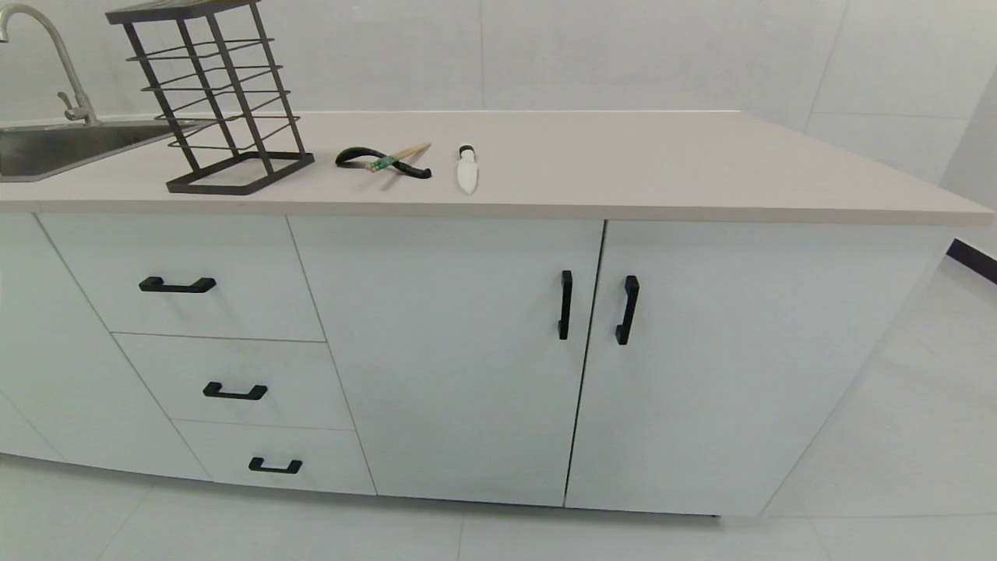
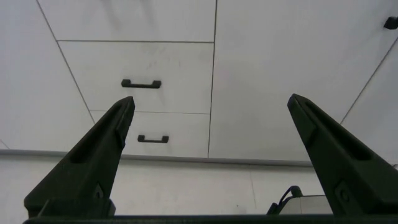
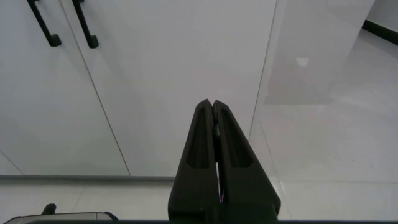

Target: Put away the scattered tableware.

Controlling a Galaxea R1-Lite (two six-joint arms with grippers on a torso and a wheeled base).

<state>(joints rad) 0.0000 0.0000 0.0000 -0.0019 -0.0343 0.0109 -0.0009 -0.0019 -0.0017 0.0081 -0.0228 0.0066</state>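
Observation:
On the pale countertop [image 1: 623, 171] lie a black ladle or spoon [image 1: 366, 160] with curved handle, a pair of wooden chopsticks [image 1: 401, 155] crossing it, and a white knife [image 1: 466, 169] with a black end just to their right. A black wire rack [image 1: 218, 101] stands to their left. My left gripper [image 2: 210, 106] is open, high in front of the drawers [image 2: 142, 84]. My right gripper [image 3: 212, 109] is shut with nothing in it, high before the cabinet doors [image 3: 155, 81].
A steel sink [image 1: 54, 148] with a faucet [image 1: 47, 54] sits at the counter's far left. Below are three drawers [image 1: 226, 335] with black handles and two cabinet doors [image 1: 596, 351] with vertical handles. Grey tile floor [image 1: 896, 436] lies open to the right.

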